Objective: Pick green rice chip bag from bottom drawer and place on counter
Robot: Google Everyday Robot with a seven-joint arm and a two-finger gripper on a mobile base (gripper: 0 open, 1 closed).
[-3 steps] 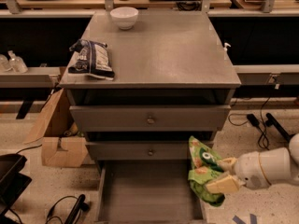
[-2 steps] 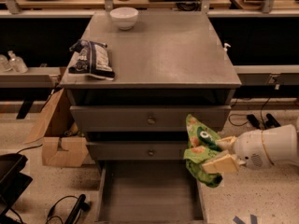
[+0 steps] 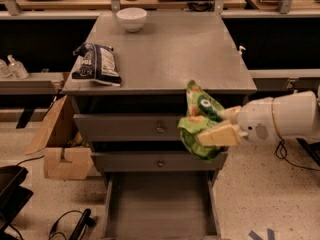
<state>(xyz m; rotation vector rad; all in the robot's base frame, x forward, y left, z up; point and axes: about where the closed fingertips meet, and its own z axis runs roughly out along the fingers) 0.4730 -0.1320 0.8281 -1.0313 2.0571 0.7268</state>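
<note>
The green rice chip bag (image 3: 199,119) hangs crumpled in my gripper (image 3: 220,125), in front of the cabinet's right side at the height of the upper drawers. My gripper is shut on the bag; its white arm comes in from the right. The bottom drawer (image 3: 160,204) stands pulled open below, its grey floor bare. The counter (image 3: 170,49) is the grey cabinet top just above and behind the bag.
A dark blue-and-white striped bag (image 3: 97,63) lies on the counter's left edge. A white bowl (image 3: 132,19) stands at the counter's back. A cardboard box (image 3: 62,151) sits on the floor left of the cabinet. Cables lie at the lower left.
My gripper has lifted the green bag from just above the open bottom drawer up to the level of the upper drawers, near the counter's front edge.
</note>
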